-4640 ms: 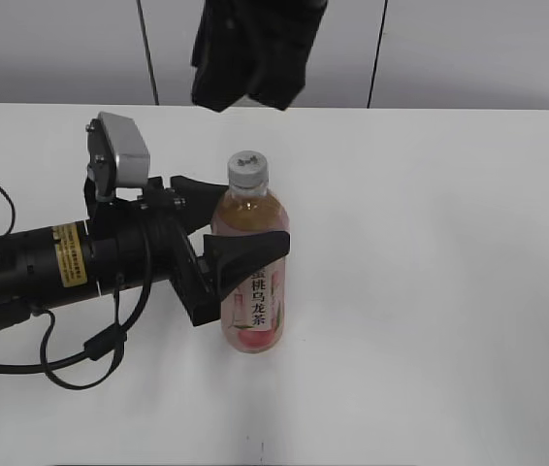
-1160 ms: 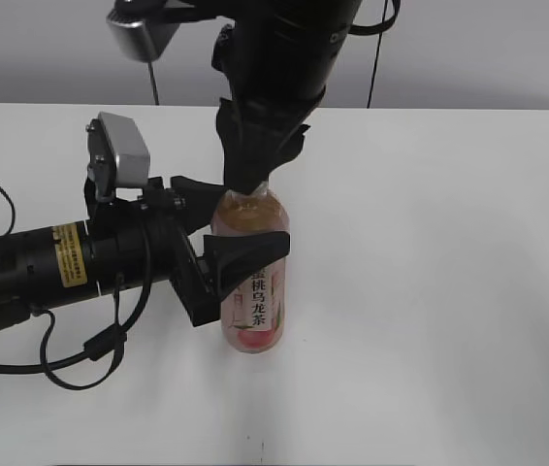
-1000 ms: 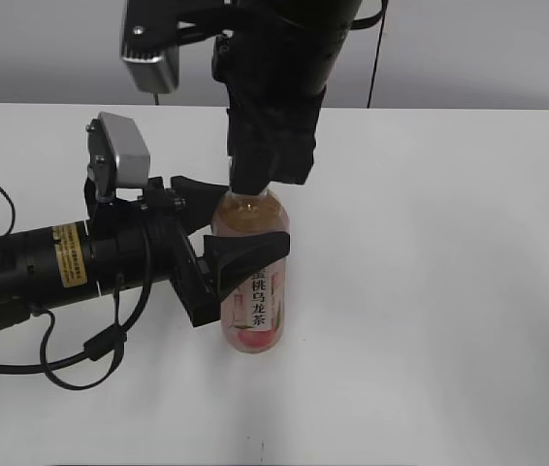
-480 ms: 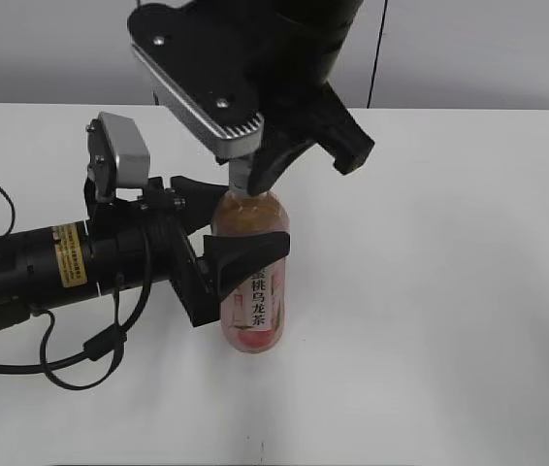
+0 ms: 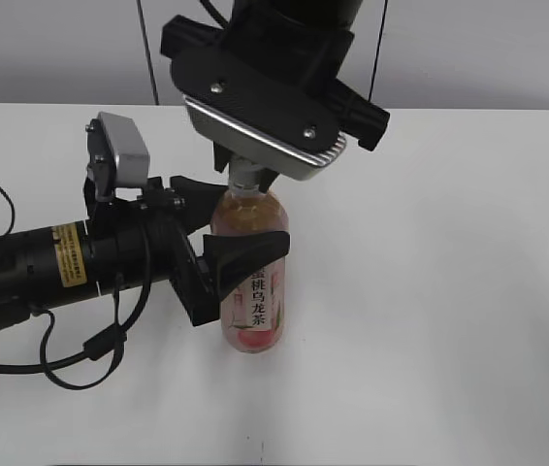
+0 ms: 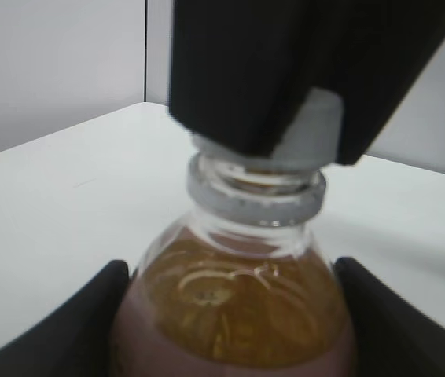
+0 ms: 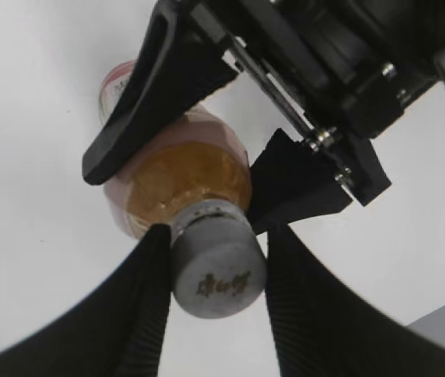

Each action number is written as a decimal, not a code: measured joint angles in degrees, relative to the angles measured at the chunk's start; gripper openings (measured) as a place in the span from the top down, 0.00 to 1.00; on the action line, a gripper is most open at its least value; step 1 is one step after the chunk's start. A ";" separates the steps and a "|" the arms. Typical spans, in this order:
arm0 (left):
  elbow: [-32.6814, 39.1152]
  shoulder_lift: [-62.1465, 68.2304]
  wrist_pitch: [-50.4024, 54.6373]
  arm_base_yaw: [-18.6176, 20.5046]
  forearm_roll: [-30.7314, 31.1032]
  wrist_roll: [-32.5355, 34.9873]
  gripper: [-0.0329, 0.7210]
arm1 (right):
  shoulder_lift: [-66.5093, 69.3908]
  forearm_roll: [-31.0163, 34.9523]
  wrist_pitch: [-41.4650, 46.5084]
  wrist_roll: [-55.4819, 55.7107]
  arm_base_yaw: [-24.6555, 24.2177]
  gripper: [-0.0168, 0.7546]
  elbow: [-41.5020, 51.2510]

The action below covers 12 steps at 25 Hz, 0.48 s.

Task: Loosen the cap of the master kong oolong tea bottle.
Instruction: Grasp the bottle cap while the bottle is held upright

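The master kong oolong tea bottle (image 5: 253, 296) stands upright on the white table, amber tea showing above its pink-and-white label. My left gripper (image 5: 251, 216) comes in from the left and is shut on the bottle's shoulder, one black finger on each side (image 6: 234, 314). My right gripper (image 5: 247, 177) hangs straight down over the bottle top. In the right wrist view its ribbed fingers (image 7: 140, 298) press both sides of the white cap (image 7: 216, 271), whose dark print faces the camera. In the exterior view the cap shows between the right hand's fingertips.
The left arm's black body and its cable (image 5: 80, 364) lie across the table's left side. The white table (image 5: 449, 291) stretches to the right and front. A grey panelled wall (image 5: 488, 53) stands behind.
The right gripper has turned about the cap, its wrist camera plate swinging from the left round to the front. The bottle and the left gripper have stayed put.
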 joint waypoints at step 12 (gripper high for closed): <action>0.00 0.00 0.00 0.00 -0.07 -0.05 0.34 | -0.05 -0.05 0.29 -6.22 0.00 0.62 -0.46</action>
